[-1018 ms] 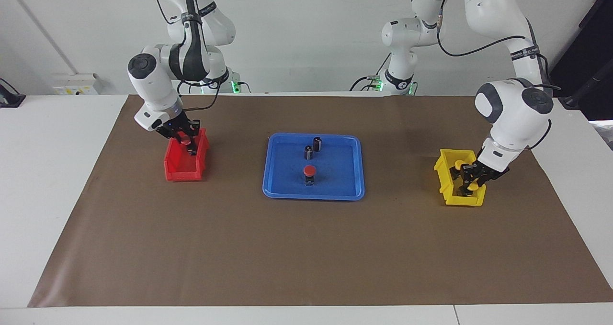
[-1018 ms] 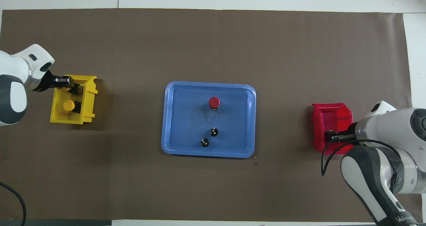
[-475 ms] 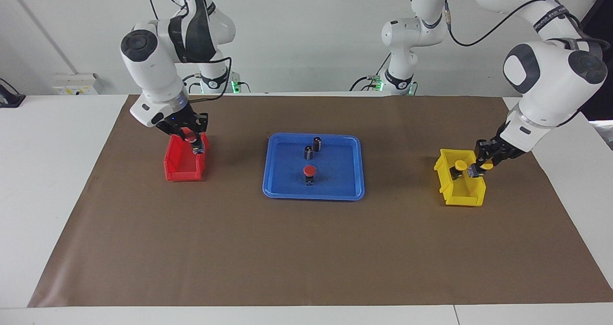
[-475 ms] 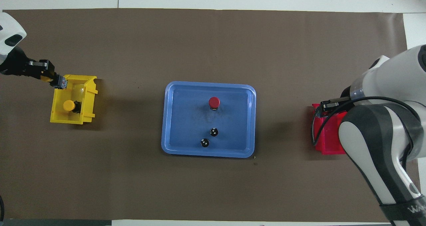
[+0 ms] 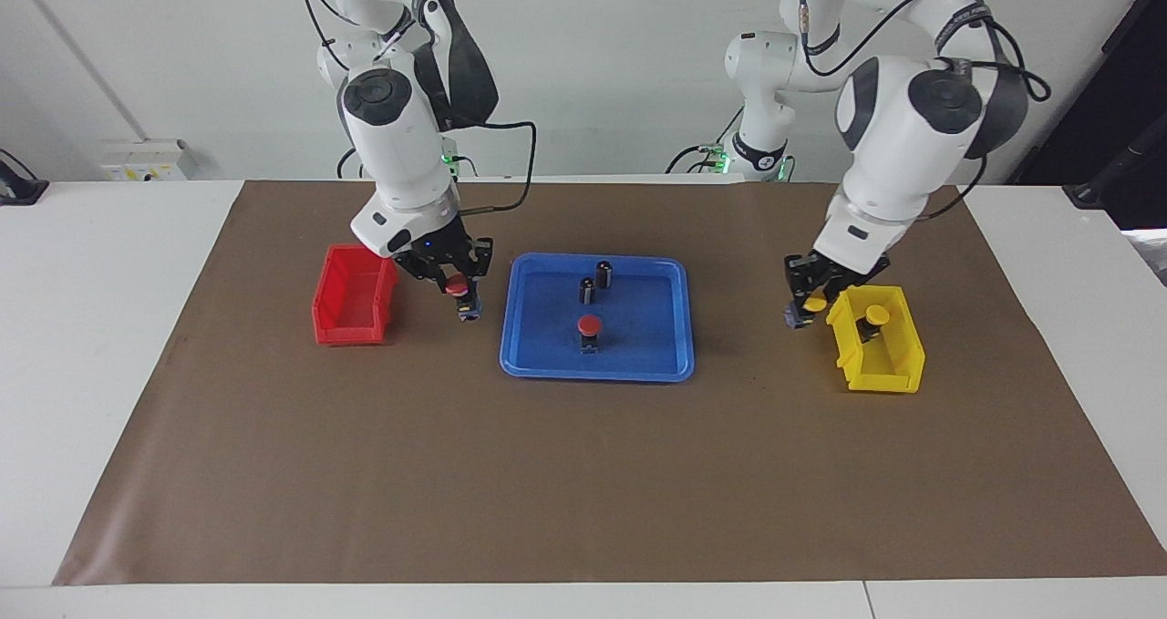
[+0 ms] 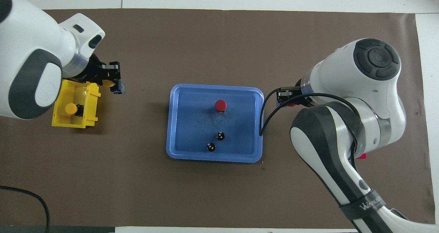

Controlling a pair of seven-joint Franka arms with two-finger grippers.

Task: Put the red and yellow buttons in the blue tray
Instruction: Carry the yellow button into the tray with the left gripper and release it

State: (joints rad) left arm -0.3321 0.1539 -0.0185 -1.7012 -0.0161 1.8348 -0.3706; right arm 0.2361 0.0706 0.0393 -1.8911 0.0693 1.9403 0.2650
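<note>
The blue tray [image 5: 597, 375] [image 6: 214, 159] lies mid-table with one red button [image 5: 590, 327] [image 6: 220, 105] standing in it. My right gripper [image 5: 461, 294] [image 6: 284, 100] is shut on a second red button [image 5: 455, 283], in the air over the mat between the red bin [image 5: 351, 318] and the tray. My left gripper [image 5: 806, 310] [image 6: 116, 85] is shut on a yellow button [image 5: 814, 304] [image 6: 109, 83], in the air over the mat beside the yellow bin [image 5: 880, 368] [image 6: 77, 123]. Another yellow button [image 5: 877, 314] [image 6: 71, 108] stands in that bin.
Two dark capless cylinders [image 5: 604, 273] [image 5: 587, 289] stand in the tray on its side nearer the robots; they also show in the overhead view [image 6: 220, 136] [image 6: 210, 147]. The red bin looks empty. A brown mat [image 5: 583, 473] covers the table.
Both grippers rose out of their bins with a button each and moved toward the tray: the right with a red one, the left with a yellow one.
</note>
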